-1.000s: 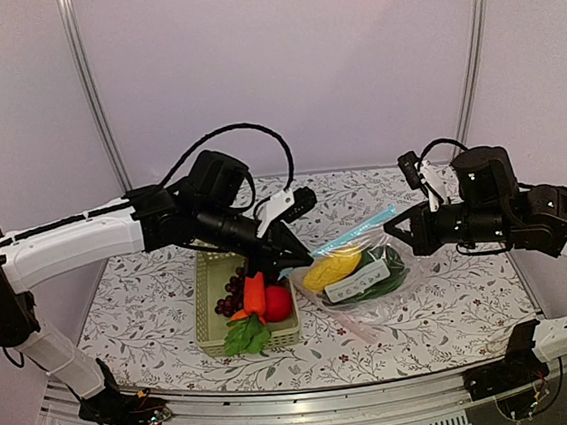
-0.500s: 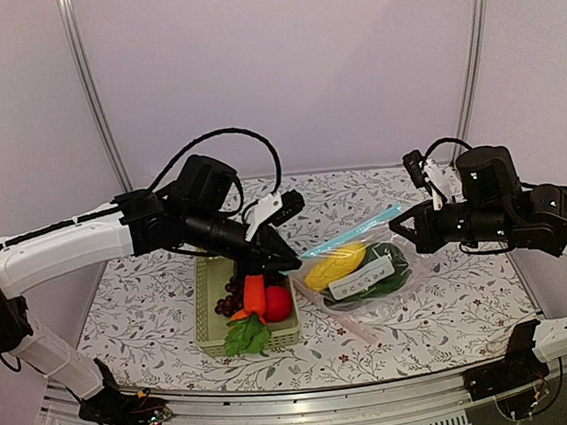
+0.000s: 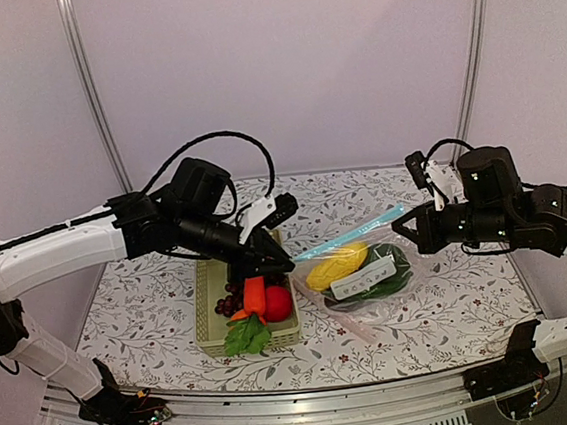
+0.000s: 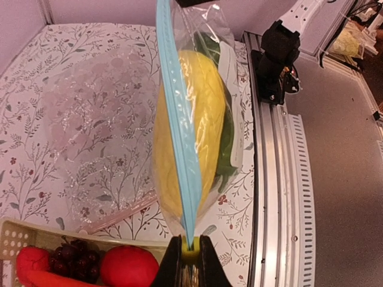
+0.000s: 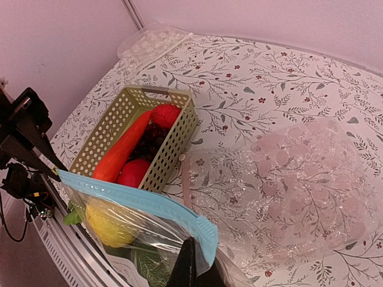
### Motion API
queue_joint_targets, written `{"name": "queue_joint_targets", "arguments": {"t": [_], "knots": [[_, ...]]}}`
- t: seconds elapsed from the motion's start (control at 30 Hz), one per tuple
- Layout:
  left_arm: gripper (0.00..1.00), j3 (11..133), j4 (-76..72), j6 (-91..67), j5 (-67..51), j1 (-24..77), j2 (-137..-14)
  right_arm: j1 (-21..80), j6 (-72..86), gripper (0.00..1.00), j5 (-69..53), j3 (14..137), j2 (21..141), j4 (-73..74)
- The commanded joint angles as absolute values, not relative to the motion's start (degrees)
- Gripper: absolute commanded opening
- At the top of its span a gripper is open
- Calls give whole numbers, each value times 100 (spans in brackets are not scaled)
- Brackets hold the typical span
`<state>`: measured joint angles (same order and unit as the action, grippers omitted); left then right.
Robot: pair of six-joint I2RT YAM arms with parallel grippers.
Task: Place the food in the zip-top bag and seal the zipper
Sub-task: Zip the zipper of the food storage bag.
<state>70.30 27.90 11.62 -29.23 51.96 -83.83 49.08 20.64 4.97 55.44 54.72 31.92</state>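
The zip-top bag (image 3: 369, 287) hangs clear of the table, stretched between both grippers. Inside it lie a yellow corn cob (image 3: 336, 266) and a dark green vegetable (image 3: 391, 268). Its zipper (image 3: 351, 234) runs as a taut blue strip. My left gripper (image 3: 287, 264) is shut on the zipper's left end (image 4: 190, 242), with a small yellow-green piece between the jaws. My right gripper (image 3: 402, 223) is shut on the bag's right corner, just under the zipper (image 5: 137, 200). More food sits in the basket: a carrot (image 3: 254, 294), grapes (image 3: 230, 303) and red fruit (image 3: 278, 301).
The pale green mesh basket (image 3: 207, 315) stands left of the bag, below my left gripper. A clear bubbly plastic sheet (image 5: 299, 179) lies on the floral table behind the bag. A metal rail (image 4: 272, 179) runs along the table's near edge.
My left gripper has drawn left and a little lower with the zipper end. The blue strip now runs straighter between the grippers. The right gripper has barely moved.
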Motion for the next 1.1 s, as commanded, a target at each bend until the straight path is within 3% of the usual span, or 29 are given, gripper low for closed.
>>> {"name": "queue_joint_targets", "arguments": {"t": [0.0,0.17,0.23,0.33,0.43,0.63,0.8,0.9,1.0,1.07], "knots": [[0,6815,3617,1062,-2760,5010,-8141,4647,2126,0,1336,5616,5280,3613],[9,6664,3354,818,-2768,5017,-8132,4647,2136,0,843,5498,5366,3397],[21,6542,3104,638,-2762,5019,-8094,4645,2156,0,535,5411,5454,3207],[48,6297,2613,290,-2639,5022,-7956,4643,2334,0,380,5241,5690,2971],[62,5942,1968,-36,-2378,5019,-7658,4645,2636,2,431,5032,5973,2712],[80,5328,973,-490,-1678,4948,-7012,4643,2827,9,593,4978,6290,2494],[81,5200,848,-817,-1376,4681,-6880,4647,2714,28,681,5160,6381,2533],[81,5080,725,-1018,-1272,4512,-6805,4647,2640,48,608,5279,6456,2576],[81,4906,520,-1026,-1183,4405,-6647,4645,2589,79,676,5333,6402,2606],[81,4751,368,-1068,-962,4317,-6511,4648,2544,88,723,5350,6279,2609]]}}
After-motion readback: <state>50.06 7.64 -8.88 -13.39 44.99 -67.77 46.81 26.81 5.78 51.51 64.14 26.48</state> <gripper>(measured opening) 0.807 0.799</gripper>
